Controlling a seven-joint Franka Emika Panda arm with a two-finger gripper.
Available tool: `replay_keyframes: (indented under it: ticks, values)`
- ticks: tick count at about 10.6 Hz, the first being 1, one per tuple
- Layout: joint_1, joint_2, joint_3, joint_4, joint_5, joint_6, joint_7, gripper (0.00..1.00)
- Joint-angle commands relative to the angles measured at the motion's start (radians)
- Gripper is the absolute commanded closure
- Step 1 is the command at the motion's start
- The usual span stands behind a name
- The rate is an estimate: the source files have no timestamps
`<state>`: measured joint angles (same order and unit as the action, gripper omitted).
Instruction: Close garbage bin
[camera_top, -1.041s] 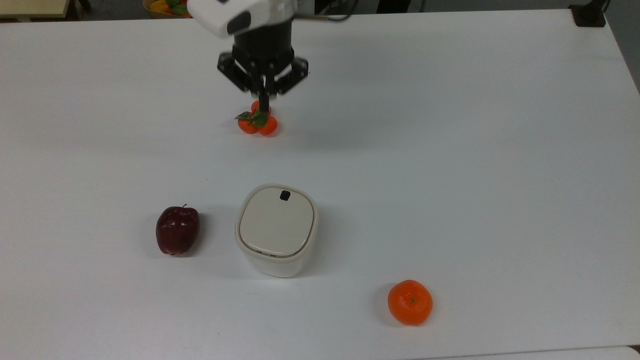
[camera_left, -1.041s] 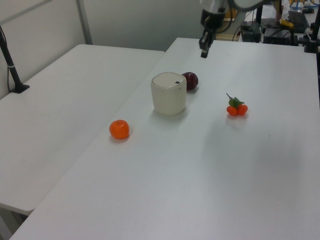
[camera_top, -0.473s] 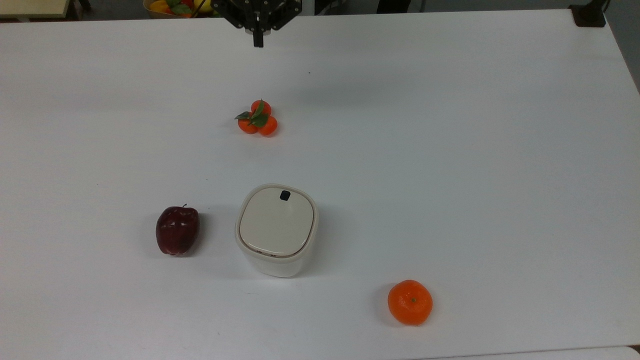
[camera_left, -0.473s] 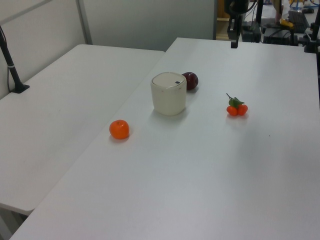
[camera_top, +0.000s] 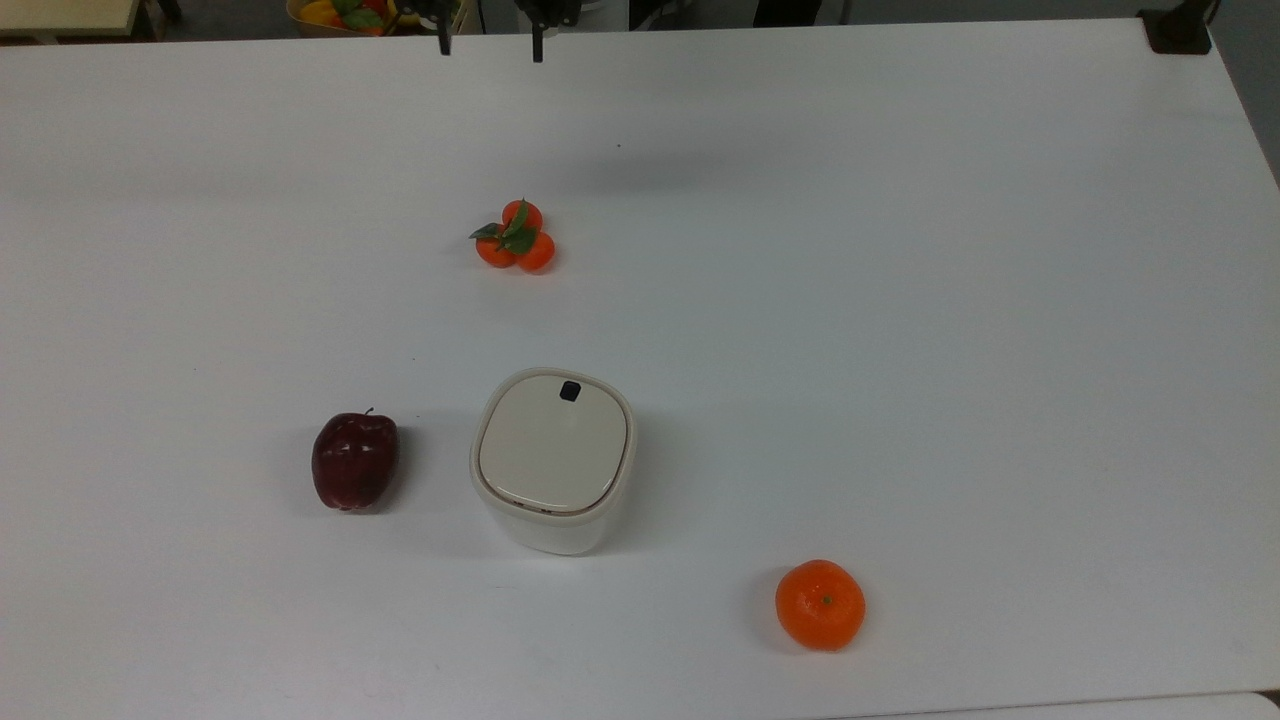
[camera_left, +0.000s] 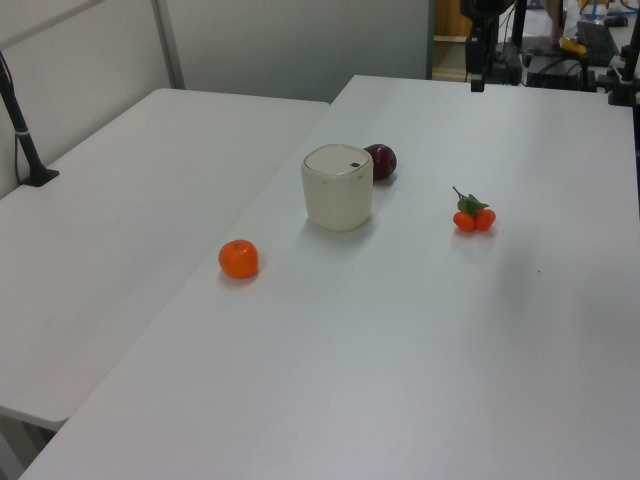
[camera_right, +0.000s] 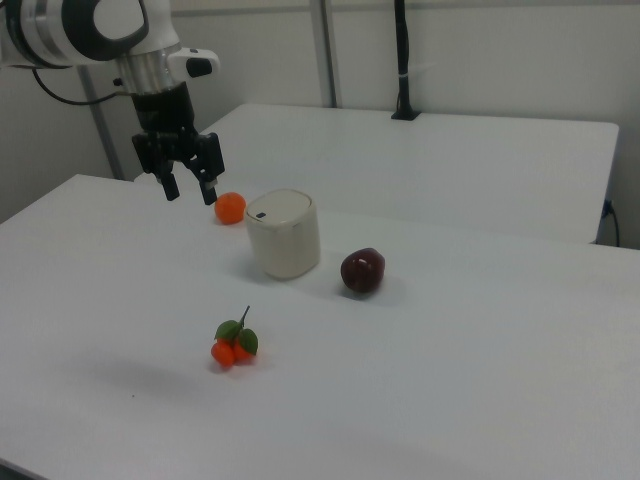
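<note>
Your jaws (camera_right: 189, 190) stand released, fingers spread with nothing between them, hanging high above the white worktop (camera_top: 900, 300) and well clear of everything on it. In the top view the two fingertips (camera_top: 443, 45) poke in at the upper edge, spaced apart. In the right view you see the white arm (camera_right: 90, 30) reaching in from the right view's upper left, black wrist pointing down.

The bin (camera_top: 553, 460) sits upright on the worktop with its beige lid (camera_top: 552, 442) lying flat and shut, the black latch (camera_top: 570, 391) on the lid's far edge in the top view. A dark red apple (camera_top: 354, 460) lies near it, on the top view's left. A cluster of small oranges with green leaves (camera_top: 516, 238) rests farther up the top view, between the bin and your jaws. One larger orange (camera_top: 820, 603) sits apart toward the top view's lower right.

The worktop is plain, matte white, with soft shadows under each thing. In the left view a second white table (camera_left: 110, 230) adjoins it along one seam, with a black post (camera_left: 22, 125) standing on it. Pale wall panels (camera_right: 480, 50) back the scene in the right view. A bowl of coloured fruit (camera_top: 335, 14) shows beyond the worktop's far edge in the top view.
</note>
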<state>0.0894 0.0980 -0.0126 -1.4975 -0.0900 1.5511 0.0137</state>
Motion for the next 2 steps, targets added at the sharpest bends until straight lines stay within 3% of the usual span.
replay_keyframes:
  ticks: [1,2]
  values:
    - [-0.013,-0.032,-0.007,-0.033,-0.014,0.007,-0.023,0.00]
    - [-0.013,-0.032,-0.007,-0.030,-0.014,0.007,-0.023,0.00]
